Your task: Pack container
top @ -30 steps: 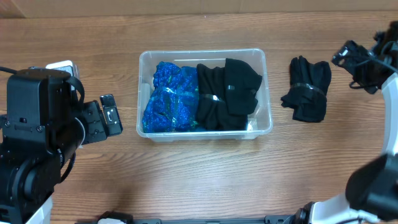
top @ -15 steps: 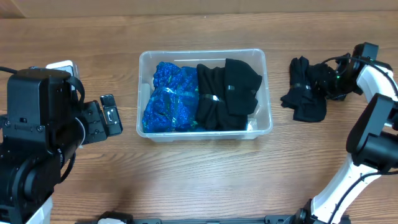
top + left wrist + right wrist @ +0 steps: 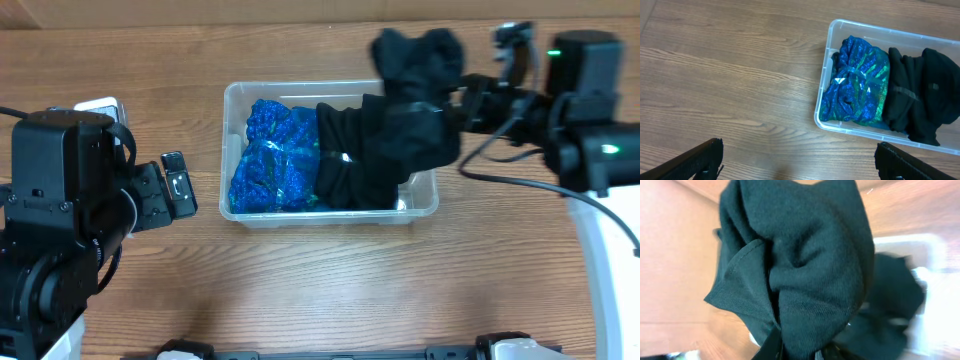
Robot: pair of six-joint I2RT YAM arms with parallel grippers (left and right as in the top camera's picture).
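Note:
The clear container (image 3: 330,217) sits mid-table, its rim (image 3: 825,75) also showing in the left wrist view. Inside lie a shiny blue bundle (image 3: 272,158) on the left and a black cloth bundle (image 3: 345,172) on the right. My right gripper (image 3: 468,104) is shut on another black cloth bundle (image 3: 420,90), which hangs over the container's far right corner. In the right wrist view this held cloth (image 3: 805,255) fills the frame, and the gripper (image 3: 800,352) pinches its lower end. My left gripper (image 3: 797,160) stands open over bare wood, left of the container.
The left arm's dark body (image 3: 70,190) takes up the table's left side, with a white object (image 3: 95,104) partly under it. Bare wood lies in front of the container and at the table's right (image 3: 500,200), where the bundle used to lie.
My right gripper came in over the black bundle lying right of the container, shut on it, and carried it up and left over the container's far right corner. The left arm has not moved.

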